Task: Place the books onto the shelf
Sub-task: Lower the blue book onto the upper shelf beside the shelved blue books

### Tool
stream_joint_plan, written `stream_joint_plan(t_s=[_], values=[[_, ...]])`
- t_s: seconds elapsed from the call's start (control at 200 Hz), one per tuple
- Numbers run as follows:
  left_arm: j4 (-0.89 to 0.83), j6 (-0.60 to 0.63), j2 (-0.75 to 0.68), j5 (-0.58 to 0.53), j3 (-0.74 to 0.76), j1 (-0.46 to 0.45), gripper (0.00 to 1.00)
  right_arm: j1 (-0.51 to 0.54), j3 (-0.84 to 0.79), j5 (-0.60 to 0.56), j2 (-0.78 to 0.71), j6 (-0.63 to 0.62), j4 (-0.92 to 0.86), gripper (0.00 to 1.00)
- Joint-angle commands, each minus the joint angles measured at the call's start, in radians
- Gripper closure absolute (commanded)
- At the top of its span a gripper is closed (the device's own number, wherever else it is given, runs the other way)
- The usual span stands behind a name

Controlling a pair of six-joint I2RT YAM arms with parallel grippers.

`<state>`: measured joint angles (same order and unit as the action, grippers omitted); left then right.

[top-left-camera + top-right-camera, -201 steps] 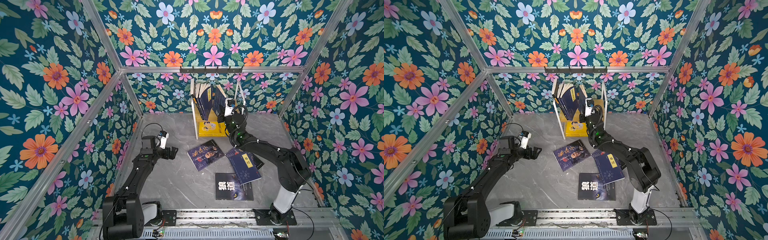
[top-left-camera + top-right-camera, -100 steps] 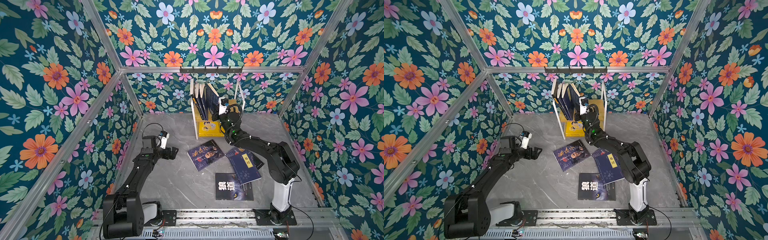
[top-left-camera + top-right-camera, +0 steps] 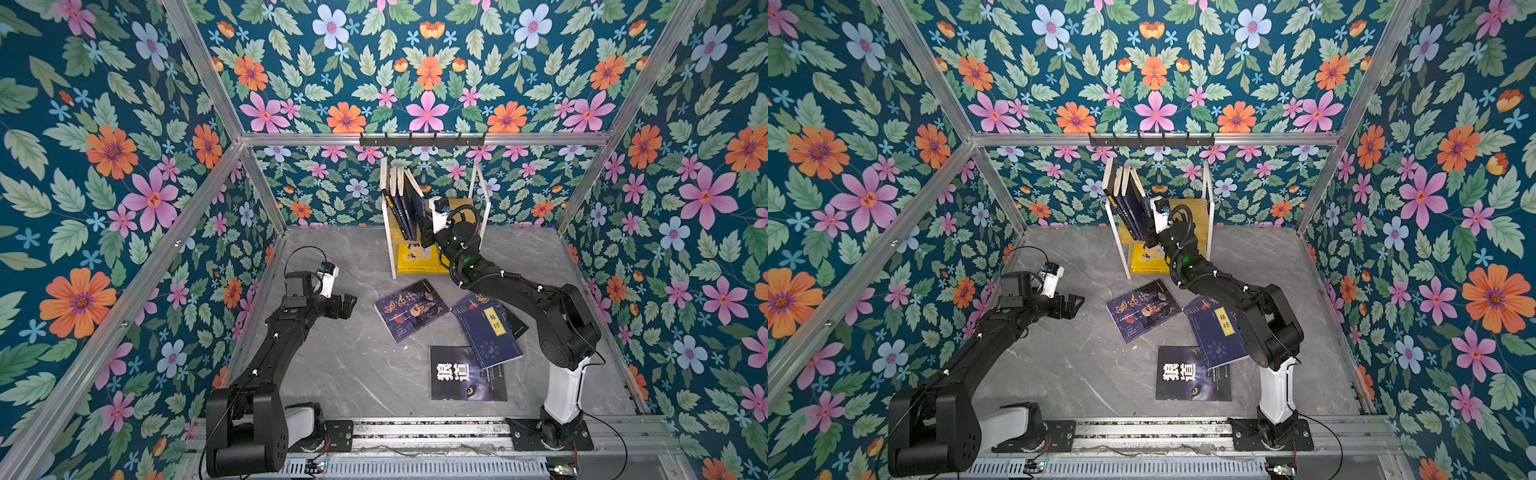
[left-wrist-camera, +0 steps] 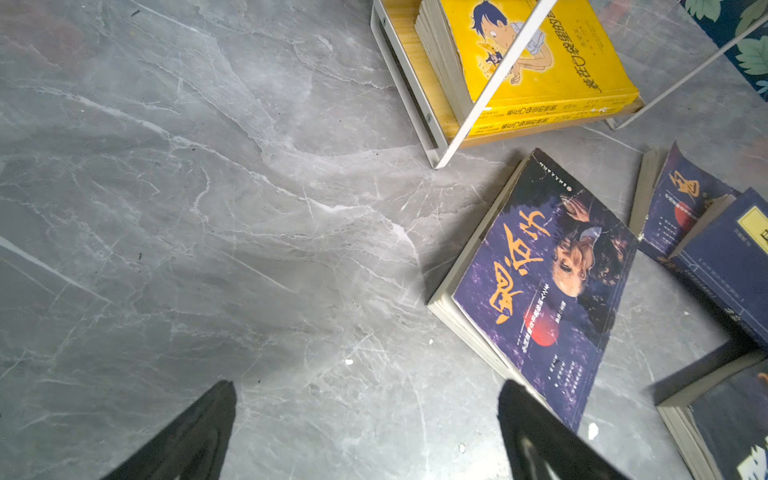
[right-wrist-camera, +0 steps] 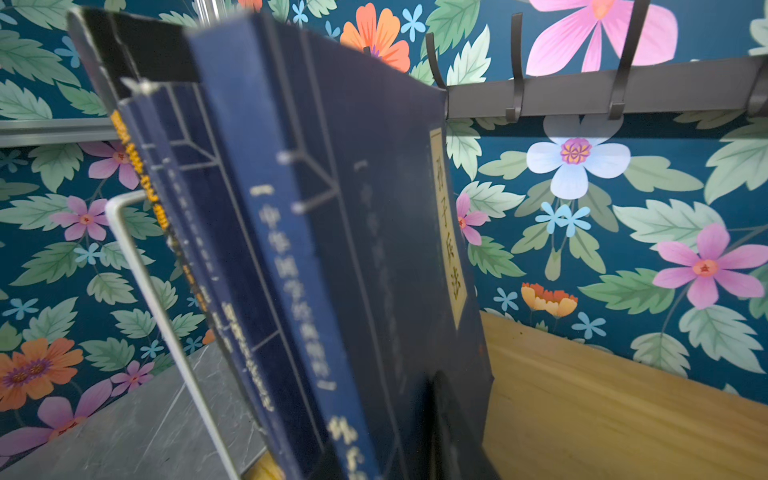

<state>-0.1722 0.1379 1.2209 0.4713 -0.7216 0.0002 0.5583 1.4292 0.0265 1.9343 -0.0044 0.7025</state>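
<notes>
Holding right claw [image 3: 424,235] against the outermost navy book [image 5: 353,249] standing among others on the shelf [image 3: 484,203] top board; cannot tell if gripping or loose. Hovering left claw [image 3: 347,306] spread wide above the surface [image 3: 332,374], near portrait book [image 3: 411,309]; wolf-eye book [image 3: 461,374] lying flat nearby

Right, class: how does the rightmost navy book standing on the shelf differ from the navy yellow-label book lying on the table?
The shelf book stands on edge, leaning on its neighbours; the table book lies cover up. The shelf book sits on the shelf's upper board; the table book rests partly on another book, not yet shelved. Both are navy with a yellow title label.
</notes>
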Motion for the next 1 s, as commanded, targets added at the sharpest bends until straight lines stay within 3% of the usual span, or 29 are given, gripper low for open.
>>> stream_joint_plan(t_s=[0.0,0.32,0.625,0.825,0.995], values=[[0.013,-0.005,0.006,0.005,-0.001,0.0,0.0,0.001,-0.001,0.044,-0.021,-0.014,-0.037,0.73],[0.014,0.001,-0.006,0.005,0.003,0.001,0.0,0.0,-0.032,0.153,-0.069,-0.064,-0.079,0.64],[0.015,0.007,-0.001,0.002,0.007,0.002,0.0,-0.002,-0.082,0.175,-0.144,-0.097,-0.128,0.61],[0.015,0.002,-0.001,0.005,0.004,0.004,0.0,-0.001,-0.141,0.093,-0.22,-0.1,-0.184,0.62],[0.013,-0.003,0.004,0.005,-0.003,0.003,0.0,-0.001,-0.125,-0.159,-0.235,-0.027,-0.319,0.72]])
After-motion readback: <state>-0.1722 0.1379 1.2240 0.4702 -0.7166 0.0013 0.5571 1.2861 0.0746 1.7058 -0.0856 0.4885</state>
